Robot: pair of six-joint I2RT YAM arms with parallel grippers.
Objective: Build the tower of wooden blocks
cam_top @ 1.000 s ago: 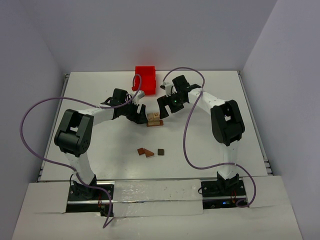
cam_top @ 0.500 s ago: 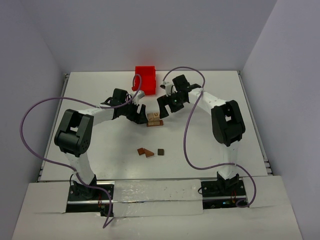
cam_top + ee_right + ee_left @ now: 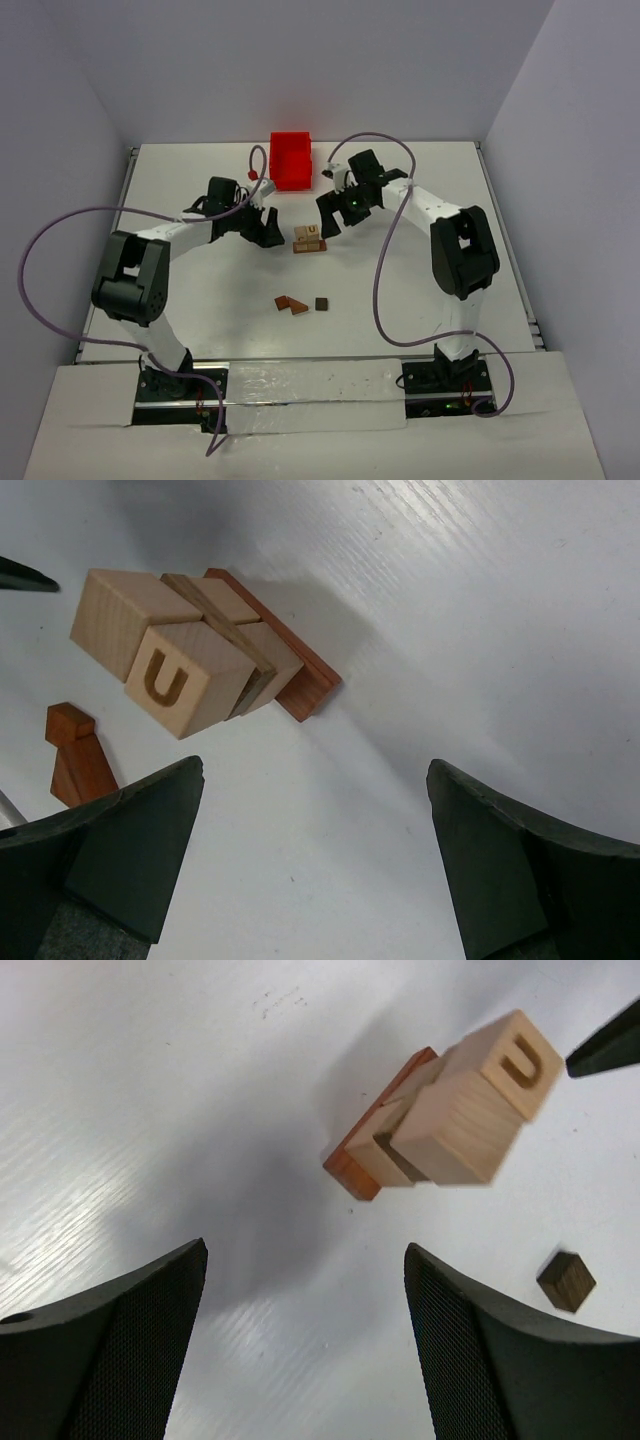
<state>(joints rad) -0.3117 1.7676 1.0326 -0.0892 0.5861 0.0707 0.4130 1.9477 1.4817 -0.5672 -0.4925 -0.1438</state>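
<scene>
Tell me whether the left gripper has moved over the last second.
Yes. The left gripper has drawn leftward, away from the wood block tower and the red bin, which stay put.

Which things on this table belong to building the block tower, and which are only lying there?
Belong to the job:
- wood block tower
- loose reddish-brown blocks, probably next pieces
- loose dark brown cube, probably also a piece

Only lying there:
- red bin
</scene>
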